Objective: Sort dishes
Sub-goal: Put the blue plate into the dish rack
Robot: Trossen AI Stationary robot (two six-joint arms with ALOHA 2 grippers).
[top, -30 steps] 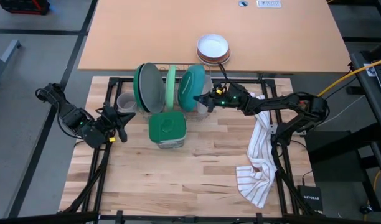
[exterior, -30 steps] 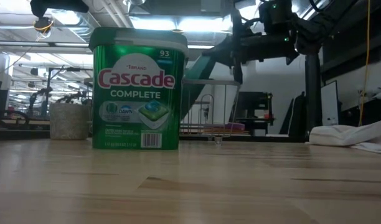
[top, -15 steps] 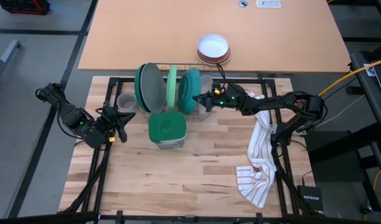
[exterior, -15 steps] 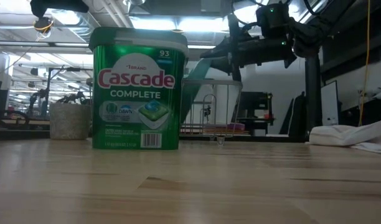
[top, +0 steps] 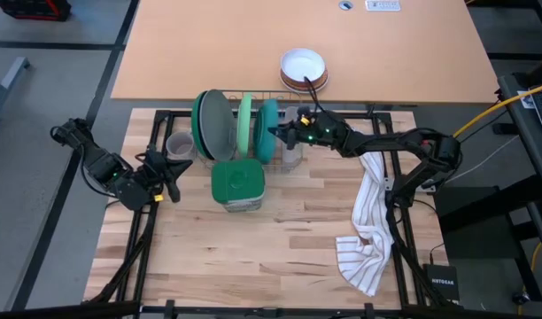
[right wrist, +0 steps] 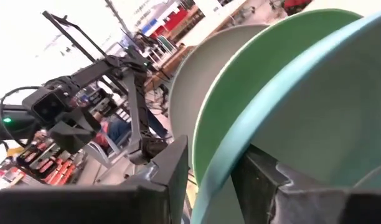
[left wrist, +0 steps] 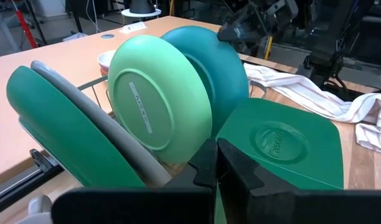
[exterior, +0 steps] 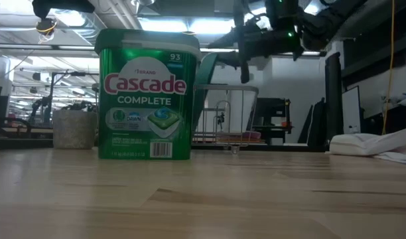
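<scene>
A pale butcher-block table (top: 253, 239) on a black frame stands against a tan desk, with a workshop behind. At the table's far edge a wire dish rack (top: 280, 97) holds four round plastic plates on edge: a dark green plate (top: 200, 124), a grey plate (top: 216, 122), a light green plate (top: 244, 124) and a teal plate (top: 268, 129), with a small grey mug (top: 178, 144) just beside the rack on the left arm's side.

The right pincer (top: 284, 133) is at the teal plate's rim, its fingers (right wrist: 172, 168) parted and straddling that rim loosely; whether they touch it cannot be told. The plate lies directly ahead of the pincer, standing on edge across the arm's line of reach. The light green plate sits close behind it, so there is little room that way; open table lies toward the right arm. A green lidded detergent tub (top: 236, 183) stands just in front of the rack, and a white striped towel (top: 370, 221) drapes the right side.

The left pincer (top: 171, 177) waits closed and empty, near the mug.
</scene>
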